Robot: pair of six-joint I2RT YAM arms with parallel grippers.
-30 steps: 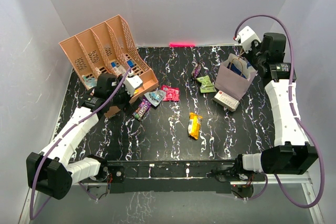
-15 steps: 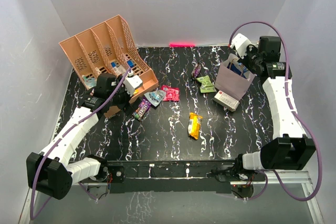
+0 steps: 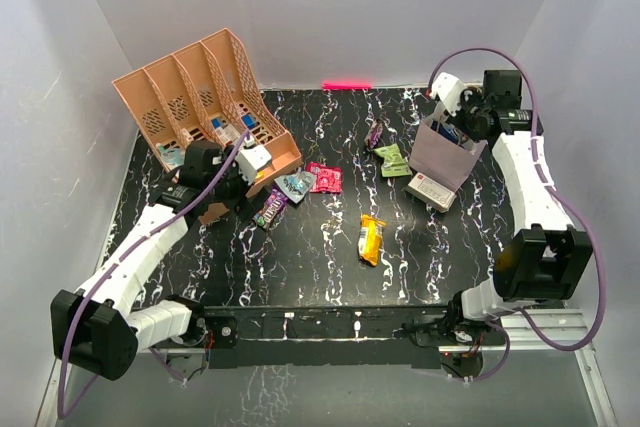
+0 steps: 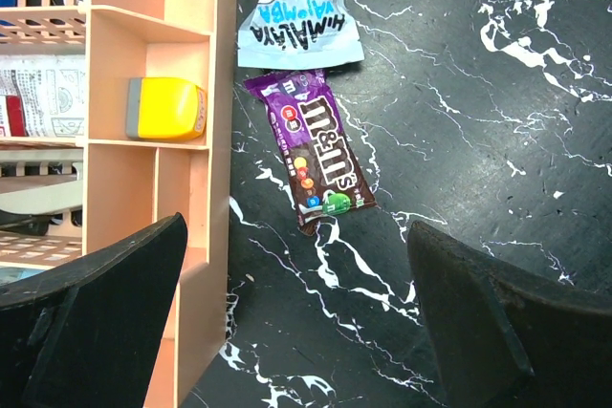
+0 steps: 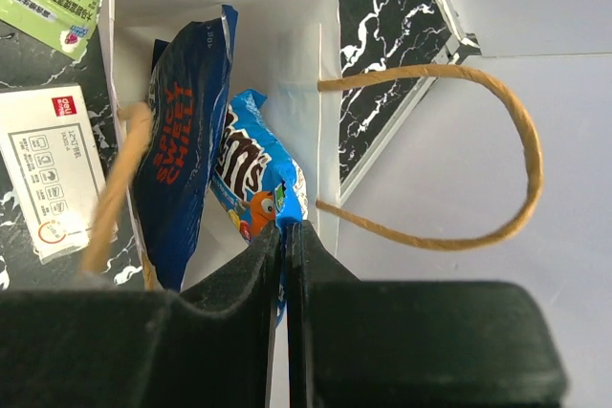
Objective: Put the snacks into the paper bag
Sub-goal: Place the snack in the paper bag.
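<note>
The pale lilac paper bag [image 3: 440, 152] stands at the back right; from above [image 5: 287, 35] it holds a dark blue crisp bag [image 5: 182, 150] and a blue M&M's packet [image 5: 258, 174]. My right gripper [image 5: 287, 236] is shut on that blue packet's edge, inside the bag's mouth [image 3: 462, 119]. My left gripper [image 3: 215, 185] is open and empty by the organiser; a purple M&M's packet [image 4: 317, 155] and a pale blue packet [image 4: 296, 16] lie ahead of it. On the table lie a yellow packet [image 3: 371, 238], a pink one [image 3: 325, 177], a green one [image 3: 394, 160] and a purple one [image 3: 375, 133].
The peach slotted organiser [image 3: 205, 107] stands at the back left, its base beside my left fingers [image 4: 153, 93]. A white box with a red mark [image 3: 432, 191] lies against the bag's front. The table's right edge [image 5: 402, 121] runs close behind the bag.
My right gripper has come down from above and behind the bag into its mouth with the blue packet. The left arm has not moved.
</note>
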